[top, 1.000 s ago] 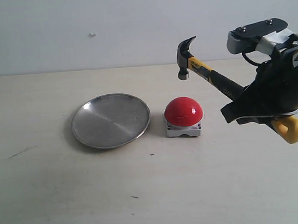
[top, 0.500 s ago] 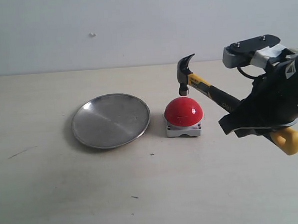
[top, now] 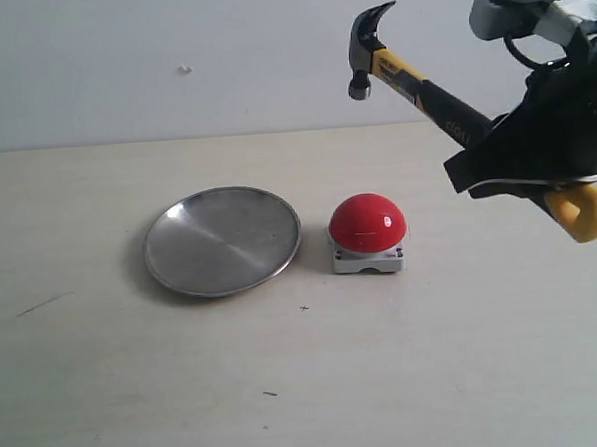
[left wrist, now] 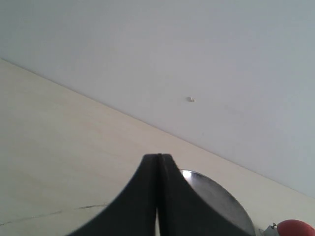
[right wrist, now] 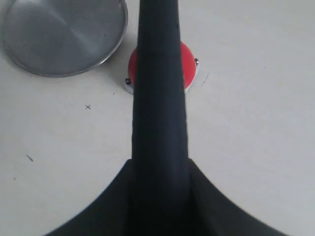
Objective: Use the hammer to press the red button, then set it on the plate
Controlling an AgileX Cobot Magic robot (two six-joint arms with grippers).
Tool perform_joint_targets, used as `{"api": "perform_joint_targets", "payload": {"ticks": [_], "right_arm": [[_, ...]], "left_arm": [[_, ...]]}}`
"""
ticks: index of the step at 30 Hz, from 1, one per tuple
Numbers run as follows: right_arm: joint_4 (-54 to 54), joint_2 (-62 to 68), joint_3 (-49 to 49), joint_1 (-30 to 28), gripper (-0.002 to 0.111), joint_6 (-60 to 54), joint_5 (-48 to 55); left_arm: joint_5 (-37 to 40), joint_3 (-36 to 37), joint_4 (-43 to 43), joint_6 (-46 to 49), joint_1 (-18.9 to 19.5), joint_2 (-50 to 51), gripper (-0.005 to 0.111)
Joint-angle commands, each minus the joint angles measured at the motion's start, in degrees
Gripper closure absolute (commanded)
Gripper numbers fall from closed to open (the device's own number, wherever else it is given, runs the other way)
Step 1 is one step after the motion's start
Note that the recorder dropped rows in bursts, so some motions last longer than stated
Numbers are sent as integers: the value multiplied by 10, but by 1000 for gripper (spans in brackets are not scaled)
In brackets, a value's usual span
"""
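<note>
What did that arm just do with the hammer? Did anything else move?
The right gripper swung the black-and-yellow claw hammer down until its head met the glossy red dome button, then raised it again; the head now hangs high above the button. It kept its hold on the handle throughout. The button and the round silver metal plate stayed put.

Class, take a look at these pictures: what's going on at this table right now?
The right gripper holds the hammer by its black handle, head up in the air above the red button and clear of it. The plate lies empty beside the button. The left gripper is shut, holding nothing.
</note>
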Motion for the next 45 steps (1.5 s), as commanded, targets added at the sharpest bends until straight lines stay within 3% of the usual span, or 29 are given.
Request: {"api": "perform_joint_targets", "payload": {"ticks": [1, 5, 14, 17, 23, 25, 30, 37, 45], "right_arm": [[11, 57, 18, 1, 108, -7, 8], [30, 136, 18, 1, 108, -36, 51], [156, 80, -10, 1, 108, -81, -67], [312, 61, 4, 1, 108, -182, -113], [842, 61, 74, 1, 108, -613, -149], [943, 70, 92, 1, 108, -730, -129], [943, 107, 91, 19, 108, -732, -131], [943, 123, 85, 64, 108, -766, -235], [943, 64, 98, 67, 108, -794, -223]], "left_arm": [[-1, 2, -4, 0, 1, -2, 107], [-1, 2, -4, 0, 1, -2, 107], [-1, 2, -4, 0, 1, -2, 107], [-1, 2, -4, 0, 1, -2, 107], [-1, 2, -4, 0, 1, -2, 107], [-1, 2, -4, 0, 1, -2, 107], [-1, 2, -4, 0, 1, -2, 107], [-1, 2, -4, 0, 1, -2, 107], [-1, 2, -4, 0, 1, -2, 107]]}}
